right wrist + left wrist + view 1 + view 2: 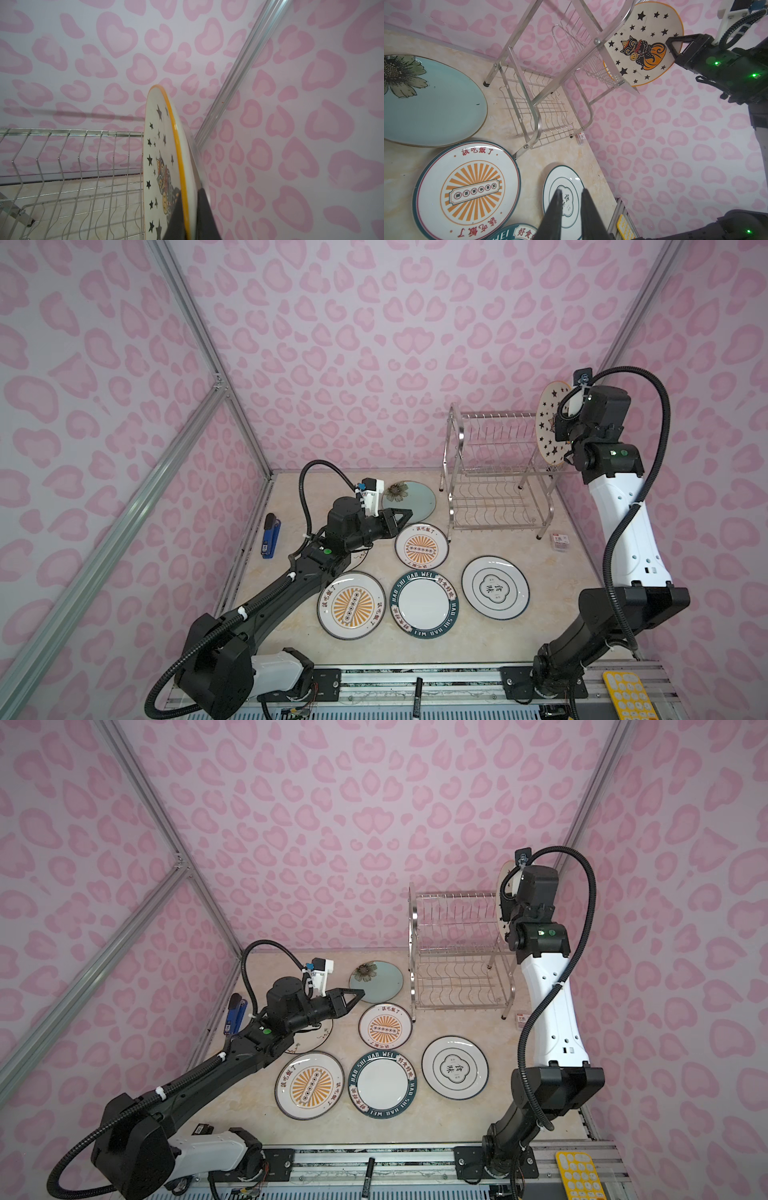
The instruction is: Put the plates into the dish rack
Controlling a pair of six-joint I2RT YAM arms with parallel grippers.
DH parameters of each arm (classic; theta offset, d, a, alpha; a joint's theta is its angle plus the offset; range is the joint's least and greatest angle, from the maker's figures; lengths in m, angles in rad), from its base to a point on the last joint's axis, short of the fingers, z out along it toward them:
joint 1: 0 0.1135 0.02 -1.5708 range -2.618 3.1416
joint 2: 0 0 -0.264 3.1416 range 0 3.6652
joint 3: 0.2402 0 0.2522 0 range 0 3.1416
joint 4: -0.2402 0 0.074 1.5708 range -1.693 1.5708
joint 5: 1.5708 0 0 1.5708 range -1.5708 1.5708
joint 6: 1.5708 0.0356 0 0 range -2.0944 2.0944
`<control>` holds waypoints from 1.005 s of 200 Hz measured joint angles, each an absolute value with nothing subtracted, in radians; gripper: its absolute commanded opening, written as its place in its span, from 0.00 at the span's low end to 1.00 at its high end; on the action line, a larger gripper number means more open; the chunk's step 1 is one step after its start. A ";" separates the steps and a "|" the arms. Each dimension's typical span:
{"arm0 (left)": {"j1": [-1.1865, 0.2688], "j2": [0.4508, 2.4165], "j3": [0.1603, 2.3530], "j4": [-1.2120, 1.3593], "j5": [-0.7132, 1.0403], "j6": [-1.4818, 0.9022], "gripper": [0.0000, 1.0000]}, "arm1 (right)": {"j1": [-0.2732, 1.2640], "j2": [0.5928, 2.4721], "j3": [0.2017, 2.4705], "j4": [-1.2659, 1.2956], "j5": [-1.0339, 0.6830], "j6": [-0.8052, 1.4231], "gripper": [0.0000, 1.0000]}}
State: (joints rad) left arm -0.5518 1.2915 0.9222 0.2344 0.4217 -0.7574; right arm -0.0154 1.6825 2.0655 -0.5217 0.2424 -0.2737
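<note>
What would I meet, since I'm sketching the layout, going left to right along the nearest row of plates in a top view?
Nearer orange sunburst plate → dark-teal lettered-rim plate → white plate with centre emblem.

Round dark-teal-rimmed plate (424, 605) before chrome wire rack (498, 475): "HAO SHI HAO WEI", 好食好味 | two orange-sunburst plates (421, 546) (351, 605): 該吃飯了 | white emblem plate (495, 588): 食味

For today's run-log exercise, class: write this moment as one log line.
right pincer: shut on star-and-cat plate, upright at dish rack end | left pincer: shut, empty | other plates: flat on table
</note>
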 measured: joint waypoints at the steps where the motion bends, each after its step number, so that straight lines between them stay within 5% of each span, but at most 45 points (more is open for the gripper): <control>1: -0.552 1.292 0.922 0.234 0.422 -0.757 0.20 | -0.015 1.682 2.065 -0.522 0.242 -0.274 0.00; 191: -0.552 1.301 0.928 0.236 0.423 -0.761 0.25 | -0.028 1.722 2.089 -0.530 0.219 -0.275 0.00; 201: -0.552 1.301 0.932 0.233 0.423 -0.761 0.27 | -0.032 1.726 2.097 -0.538 0.210 -0.271 0.07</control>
